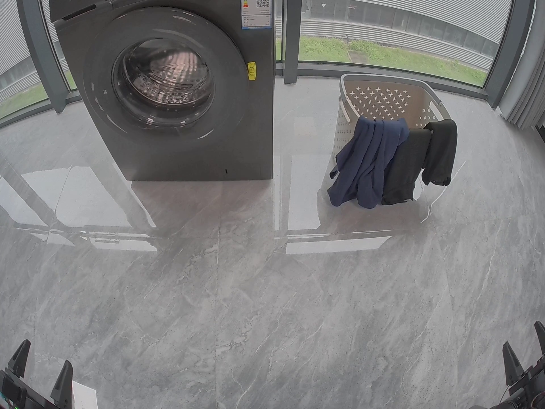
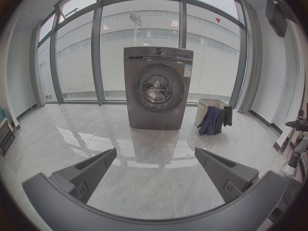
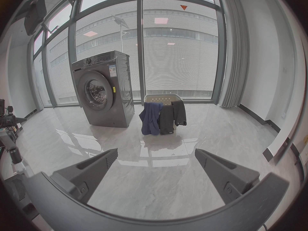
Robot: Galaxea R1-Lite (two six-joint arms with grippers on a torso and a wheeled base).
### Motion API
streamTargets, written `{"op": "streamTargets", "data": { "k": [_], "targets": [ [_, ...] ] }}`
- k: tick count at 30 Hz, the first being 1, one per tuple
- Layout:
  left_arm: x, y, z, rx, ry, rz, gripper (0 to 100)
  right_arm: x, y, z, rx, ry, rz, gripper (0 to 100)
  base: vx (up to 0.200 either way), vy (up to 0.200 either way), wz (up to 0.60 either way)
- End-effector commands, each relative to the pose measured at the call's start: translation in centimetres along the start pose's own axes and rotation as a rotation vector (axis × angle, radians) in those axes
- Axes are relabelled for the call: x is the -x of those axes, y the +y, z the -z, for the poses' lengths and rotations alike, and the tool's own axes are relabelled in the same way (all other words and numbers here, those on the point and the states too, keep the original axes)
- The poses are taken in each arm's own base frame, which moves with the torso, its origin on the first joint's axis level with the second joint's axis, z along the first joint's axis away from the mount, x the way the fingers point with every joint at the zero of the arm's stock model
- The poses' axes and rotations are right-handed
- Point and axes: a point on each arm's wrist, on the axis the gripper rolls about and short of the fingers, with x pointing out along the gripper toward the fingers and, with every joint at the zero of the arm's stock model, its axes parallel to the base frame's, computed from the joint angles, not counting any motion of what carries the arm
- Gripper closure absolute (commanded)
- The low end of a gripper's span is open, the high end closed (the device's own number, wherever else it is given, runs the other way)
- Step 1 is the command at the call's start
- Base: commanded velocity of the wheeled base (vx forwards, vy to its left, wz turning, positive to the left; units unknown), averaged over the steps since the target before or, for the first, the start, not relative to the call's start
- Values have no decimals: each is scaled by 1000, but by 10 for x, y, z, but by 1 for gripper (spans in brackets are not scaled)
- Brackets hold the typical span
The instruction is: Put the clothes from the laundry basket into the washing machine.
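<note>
**Entry: floor survey, nothing held**

1. Left gripper (image 1: 43, 363) (image 2: 155, 152): low at the near left edge of the head view, fingers pointing forward over the floor. Fingers spread wide, nothing between them.

2. Right gripper (image 1: 523, 341) (image 3: 156, 152): low at the near right edge, in the same forward-pointing pose. Fingers spread wide, nothing between them.

3. Dark grey front-loading washing machine (image 1: 170, 86): stands on the floor at far left, against the windows. Its round glass door sits flush with the front panel. The metal drum shows through the glass, and no cloth can be made out inside.

4. Off-white perforated plastic laundry basket (image 1: 392, 95): upright on the floor to the right of the machine, apart from it and well apart from both grippers. What lies in its bottom cannot be seen.

5. Clothes, three pieces, all draped side by side over the basket's near rim and hanging down its outer wall:
   - navy blue garment (image 1: 369, 160), leftmost, reaching lowest;
   - charcoal garment (image 1: 406, 166), middle, touching the navy one;
   - black garment (image 1: 440, 151), at the right corner.

6. Surroundings: glossy grey marble-patterned floor (image 1: 272, 313); floor-to-ceiling windows (image 1: 397, 24) behind machine and basket; grey curtain (image 3: 235, 48) at the right.
</note>
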Motion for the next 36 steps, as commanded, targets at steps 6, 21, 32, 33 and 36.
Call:
{"op": "streamTargets", "data": {
  "k": [6,21,32,33,36],
  "targets": [
    [0,0,5,0,3,-1,0,0,0,5,0,0,-1,0,200,0,0],
    [0,0,5,0,1,-2,0,0,0,5,0,2,-1,0,0,-40,0],
    [0,0,5,0,1,-2,0,0,0,5,0,2,-1,0,0,-200,0],
    [0,0,5,0,3,-2,0,0,0,5,0,0,-1,0,0,-200,0],
    [0,0,5,0,3,-2,0,0,0,5,0,2,-1,0,0,-200,0]
  ]
}}
